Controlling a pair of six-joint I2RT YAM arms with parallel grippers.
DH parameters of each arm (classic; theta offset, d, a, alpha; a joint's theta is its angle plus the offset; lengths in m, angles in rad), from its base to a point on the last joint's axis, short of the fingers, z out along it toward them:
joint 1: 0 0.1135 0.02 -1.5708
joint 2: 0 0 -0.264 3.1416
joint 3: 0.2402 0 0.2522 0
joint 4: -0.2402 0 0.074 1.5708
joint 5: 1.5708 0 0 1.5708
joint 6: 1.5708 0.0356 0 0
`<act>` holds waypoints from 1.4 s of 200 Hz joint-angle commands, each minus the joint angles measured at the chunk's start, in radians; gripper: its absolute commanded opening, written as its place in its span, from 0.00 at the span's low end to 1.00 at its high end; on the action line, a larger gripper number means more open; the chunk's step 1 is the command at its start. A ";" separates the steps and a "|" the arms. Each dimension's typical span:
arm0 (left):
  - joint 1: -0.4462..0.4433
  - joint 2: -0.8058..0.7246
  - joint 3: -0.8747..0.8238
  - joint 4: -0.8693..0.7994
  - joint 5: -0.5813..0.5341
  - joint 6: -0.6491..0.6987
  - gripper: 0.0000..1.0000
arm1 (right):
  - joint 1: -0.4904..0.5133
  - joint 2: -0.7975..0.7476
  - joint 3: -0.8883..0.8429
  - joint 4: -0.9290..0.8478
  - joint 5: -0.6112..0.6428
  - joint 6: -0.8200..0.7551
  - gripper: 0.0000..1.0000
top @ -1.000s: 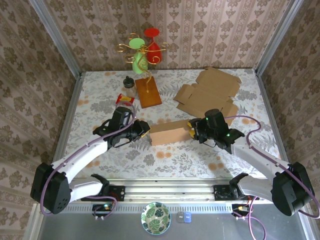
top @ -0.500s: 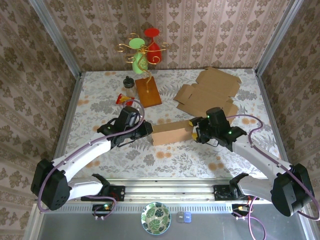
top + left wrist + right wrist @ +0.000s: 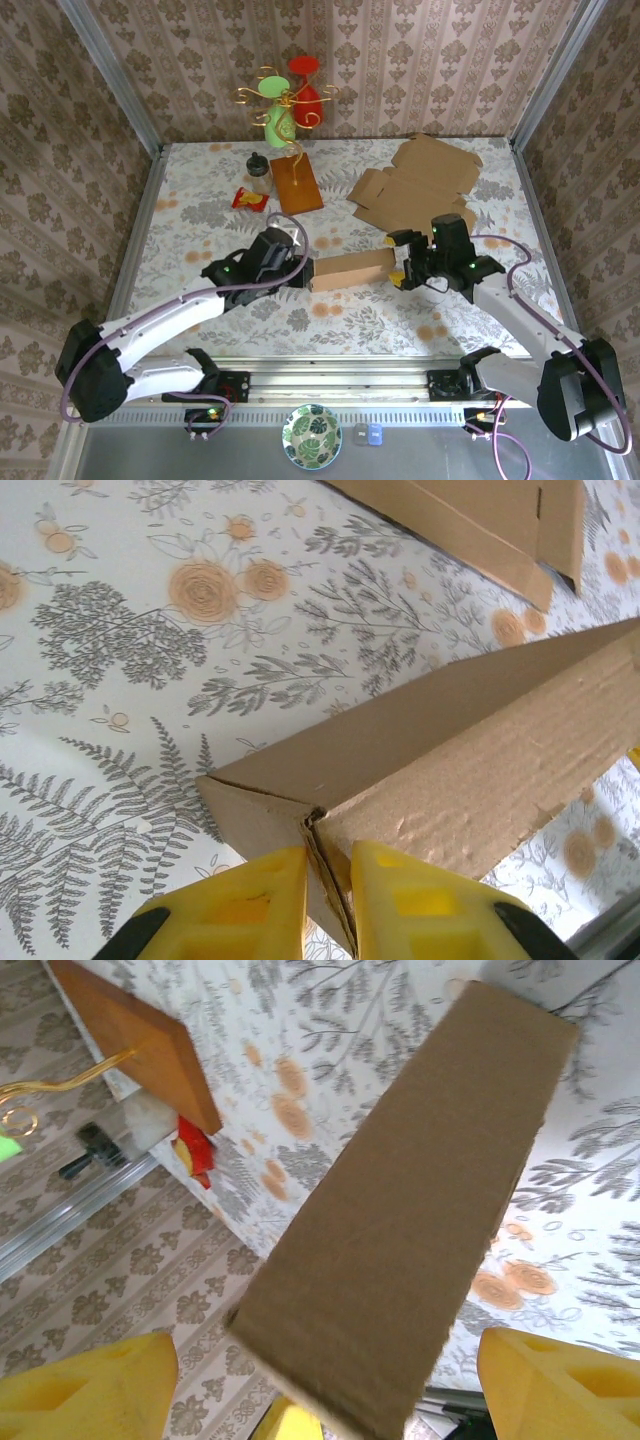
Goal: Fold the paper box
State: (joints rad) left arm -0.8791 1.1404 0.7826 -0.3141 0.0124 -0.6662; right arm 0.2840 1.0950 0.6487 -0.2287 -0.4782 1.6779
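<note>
Reaching inward from the near edge of the table [image 3: 200, 200], left arm [image 3: 170, 315] and right arm [image 3: 515, 310] flank the folded paper box [image 3: 350, 270] lying mid-table: left gripper [image 3: 328, 880] pinching its left end, right gripper [image 3: 400, 258] spread wide astride its right end.

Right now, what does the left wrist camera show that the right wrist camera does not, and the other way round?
Left wrist, not right wrist: the left gripper pinched shut on a corner of the folded box, and an edge of the flat cardboard sheet at the top. Right wrist, not left wrist: the right gripper open, one finger at each side of the box end with gaps between, plus the wooden base, the red packet and the wallpaper. Both: the folded box and the floral tablecloth.
</note>
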 commanded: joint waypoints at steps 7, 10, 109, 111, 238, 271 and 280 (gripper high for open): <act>-0.064 0.004 -0.085 -0.050 -0.032 0.087 0.20 | -0.028 -0.012 0.003 -0.092 -0.091 -0.092 0.79; -0.070 0.004 -0.089 -0.043 -0.029 0.092 0.20 | -0.029 -0.013 0.002 -0.105 -0.095 -0.104 0.79; -0.106 0.134 -0.034 -0.032 -0.021 0.119 0.24 | -0.069 -0.030 -0.104 -0.296 -0.157 -0.357 0.79; -0.105 0.135 -0.030 -0.031 -0.022 0.117 0.24 | -0.073 -0.030 -0.097 -0.301 -0.152 -0.371 0.79; 0.258 -0.118 -0.005 0.111 0.151 0.102 0.40 | -0.096 0.523 0.410 -0.519 0.065 -1.331 0.69; 0.320 -0.146 -0.048 0.139 0.182 0.074 0.40 | -0.038 0.580 0.428 -0.495 0.038 -1.342 0.67; 0.328 -0.144 -0.055 0.141 0.189 0.067 0.40 | -0.022 0.598 0.431 -0.490 0.037 -1.331 0.66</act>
State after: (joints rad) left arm -0.5755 1.0073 0.7555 -0.2005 0.1566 -0.5976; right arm 0.2211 1.6474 1.0473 -0.6941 -0.4404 0.3931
